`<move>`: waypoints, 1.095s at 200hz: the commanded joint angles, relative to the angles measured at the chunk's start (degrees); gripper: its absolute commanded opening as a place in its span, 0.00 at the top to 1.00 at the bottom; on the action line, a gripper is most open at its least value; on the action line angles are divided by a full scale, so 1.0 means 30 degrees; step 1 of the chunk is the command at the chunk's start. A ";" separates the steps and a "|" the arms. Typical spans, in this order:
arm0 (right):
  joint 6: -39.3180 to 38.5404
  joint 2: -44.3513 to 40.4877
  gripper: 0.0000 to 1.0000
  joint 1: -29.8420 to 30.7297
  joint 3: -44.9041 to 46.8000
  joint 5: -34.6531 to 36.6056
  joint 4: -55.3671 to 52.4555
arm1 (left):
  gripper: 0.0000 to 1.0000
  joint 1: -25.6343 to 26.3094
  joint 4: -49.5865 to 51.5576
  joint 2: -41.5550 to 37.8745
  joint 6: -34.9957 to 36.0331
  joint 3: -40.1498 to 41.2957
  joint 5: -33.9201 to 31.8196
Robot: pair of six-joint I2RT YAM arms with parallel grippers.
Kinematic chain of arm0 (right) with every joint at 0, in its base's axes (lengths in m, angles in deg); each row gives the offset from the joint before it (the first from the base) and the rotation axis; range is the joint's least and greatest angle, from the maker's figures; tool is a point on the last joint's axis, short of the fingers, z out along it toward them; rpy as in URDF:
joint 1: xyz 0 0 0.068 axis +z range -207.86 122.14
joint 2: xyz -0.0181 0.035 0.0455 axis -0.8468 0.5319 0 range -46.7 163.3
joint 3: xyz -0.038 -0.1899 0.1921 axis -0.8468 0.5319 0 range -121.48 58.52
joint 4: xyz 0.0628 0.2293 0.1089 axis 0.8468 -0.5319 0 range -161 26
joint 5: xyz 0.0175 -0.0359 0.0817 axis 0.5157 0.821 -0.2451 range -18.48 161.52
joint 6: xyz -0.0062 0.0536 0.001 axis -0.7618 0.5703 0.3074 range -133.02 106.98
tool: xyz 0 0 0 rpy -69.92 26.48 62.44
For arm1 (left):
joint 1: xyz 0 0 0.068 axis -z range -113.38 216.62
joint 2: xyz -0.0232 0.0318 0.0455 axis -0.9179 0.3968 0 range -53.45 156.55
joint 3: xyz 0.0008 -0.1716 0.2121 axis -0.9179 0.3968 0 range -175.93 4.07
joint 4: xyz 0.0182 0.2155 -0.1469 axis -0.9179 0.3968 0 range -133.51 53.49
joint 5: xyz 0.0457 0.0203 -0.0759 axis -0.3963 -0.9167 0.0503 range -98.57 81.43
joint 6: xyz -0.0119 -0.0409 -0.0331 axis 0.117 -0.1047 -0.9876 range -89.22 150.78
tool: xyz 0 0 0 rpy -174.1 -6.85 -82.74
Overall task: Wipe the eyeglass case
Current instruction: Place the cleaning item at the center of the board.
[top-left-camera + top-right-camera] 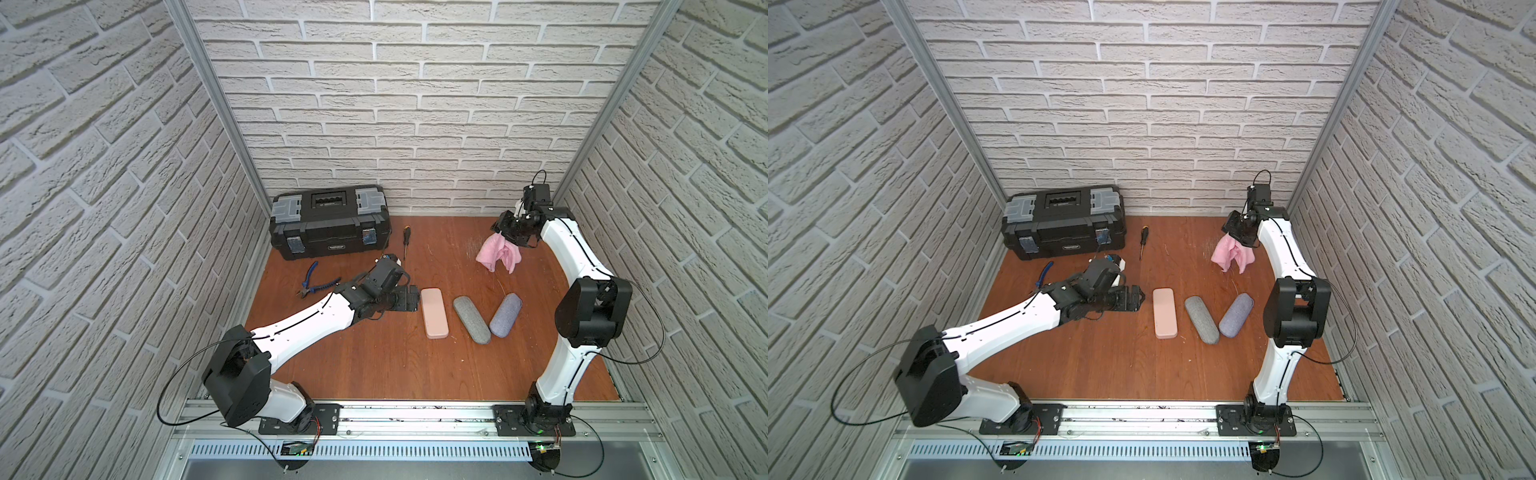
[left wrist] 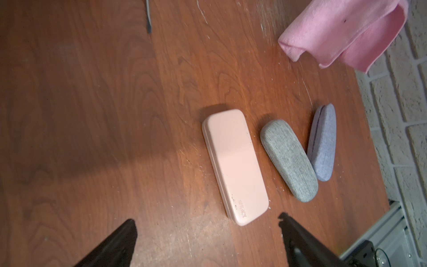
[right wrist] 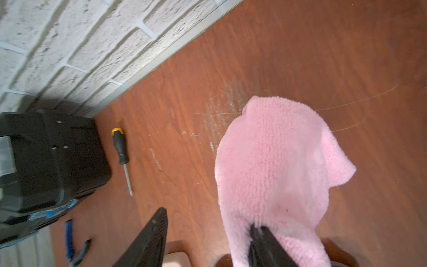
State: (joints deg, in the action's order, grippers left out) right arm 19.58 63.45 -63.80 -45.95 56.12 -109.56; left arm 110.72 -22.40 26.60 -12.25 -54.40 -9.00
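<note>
- The brown wooden desk (image 1: 374, 365) has three eyeglass cases lying flat in a row near the middle, where both arms can reach them.
- The pale pink hard flat case (image 1: 434, 312) lies on the left side of the row. The left wrist view shows small dark specks near one end, so I think this is the one to wipe.
- The grey cloth-covered rounded case (image 1: 471, 319) is next to it, and then comes the blue-grey cloth-covered rounded case (image 1: 505, 314). These two make a V. Their near ends come close, but I cannot tell if they touch.
- The left fingers (image 2: 120, 242) are spread wide and hold nothing. They are held up above the desk, just beside the pink case and not touching it. I think they are wide so they can go around the case and keep it from sliding.
- The blue-handled pliers (image 1: 311, 282) lie behind the left arm, out of the way.
- The fluffy pink cloth (image 3: 272, 161) hangs in the air over the back right of the desk, well apart from the cases. It is up high so that it can be carried over.
- The right fingers (image 3: 152, 235) stand apart. The cloth hangs over one of them and does not look pinched between the two, so it could slip off.
- The thin screwdriver with a black and yellow handle (image 1: 406, 241) lies farther back.
- The black plastic toolbox (image 1: 328, 220) sits shut against the back wall.
</note>
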 commanded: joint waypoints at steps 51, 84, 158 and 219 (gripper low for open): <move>0.0990 0.1209 0.14 0.0953 -0.2541 -0.3874 -0.0917 | 0.02 -0.0883 -0.5853 0.1234 0.4984 -0.1188 0.0788; 0.1683 0.1195 0.20 0.0924 -0.0544 -0.4871 0.0784 | 0.06 -0.0440 -0.8601 0.7250 0.7457 -0.6708 0.3657; 0.3925 0.0210 0.24 0.0631 0.1417 -0.7379 0.3172 | 0.13 0.0074 -1.1515 1.7574 0.5545 -1.6359 0.5777; 0.5018 -0.1325 0.26 0.0769 0.3228 -0.8536 0.4491 | 0.45 -0.0080 -1.1136 2.1072 0.3355 -1.9861 0.7435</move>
State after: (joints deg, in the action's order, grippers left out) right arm 32.43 64.98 -61.77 -38.52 34.15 -100.53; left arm 110.94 -52.63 87.61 1.37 -110.53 9.63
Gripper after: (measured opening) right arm 0.739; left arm 0.641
